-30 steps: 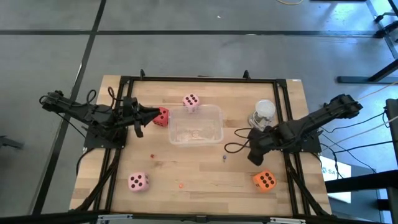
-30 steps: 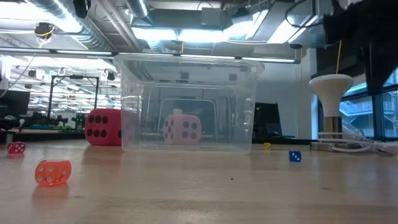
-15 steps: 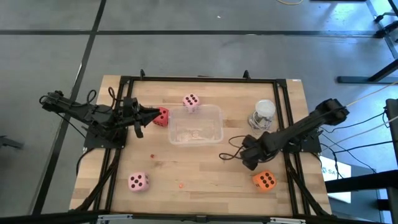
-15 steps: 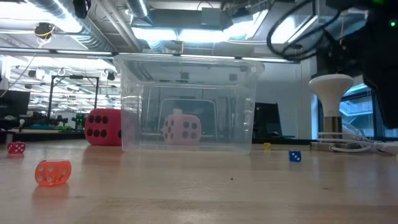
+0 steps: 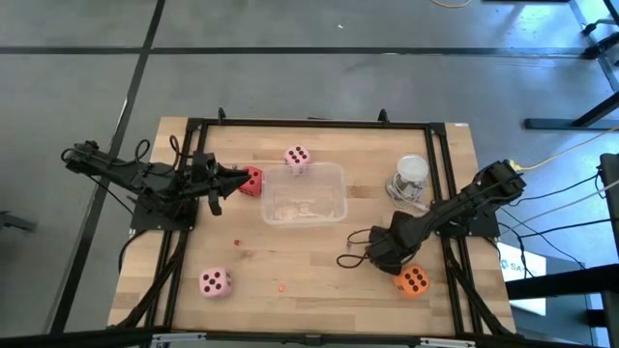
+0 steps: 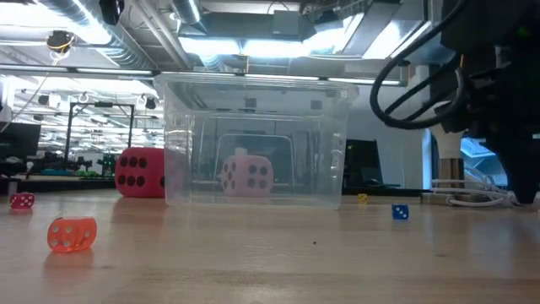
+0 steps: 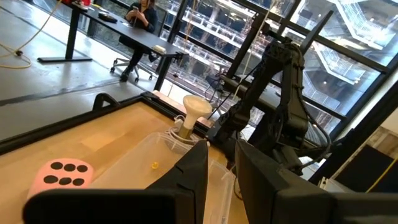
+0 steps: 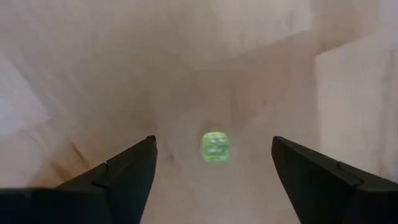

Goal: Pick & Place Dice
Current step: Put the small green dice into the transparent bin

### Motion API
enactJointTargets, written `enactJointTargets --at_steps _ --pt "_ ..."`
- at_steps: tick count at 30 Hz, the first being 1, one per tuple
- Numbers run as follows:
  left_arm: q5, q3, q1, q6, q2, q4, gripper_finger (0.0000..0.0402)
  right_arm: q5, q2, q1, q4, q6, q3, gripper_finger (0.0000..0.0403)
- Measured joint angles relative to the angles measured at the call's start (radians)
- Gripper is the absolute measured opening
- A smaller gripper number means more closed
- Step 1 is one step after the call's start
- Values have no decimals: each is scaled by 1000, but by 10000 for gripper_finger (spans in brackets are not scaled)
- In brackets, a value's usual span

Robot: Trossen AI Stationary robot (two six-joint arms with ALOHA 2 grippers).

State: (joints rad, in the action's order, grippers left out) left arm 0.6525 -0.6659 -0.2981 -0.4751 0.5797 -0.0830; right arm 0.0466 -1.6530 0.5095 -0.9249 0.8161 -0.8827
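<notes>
On the wooden bench, the right tool gaped wide and empty above a tiny die, while the left tool stood nearly closed, holding nothing visible.

wooden table | on it: clear tub, large and tiny dice, white stand

We saw a pale matt wood table, a clear glossy plastic tub, soft matt dice.
</notes>
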Motion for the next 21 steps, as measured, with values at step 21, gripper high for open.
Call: enactJointTargets --at_steps 21 --pt "-18 0 0 -16 0 0 77 -22 3 6 127 10 57 206"
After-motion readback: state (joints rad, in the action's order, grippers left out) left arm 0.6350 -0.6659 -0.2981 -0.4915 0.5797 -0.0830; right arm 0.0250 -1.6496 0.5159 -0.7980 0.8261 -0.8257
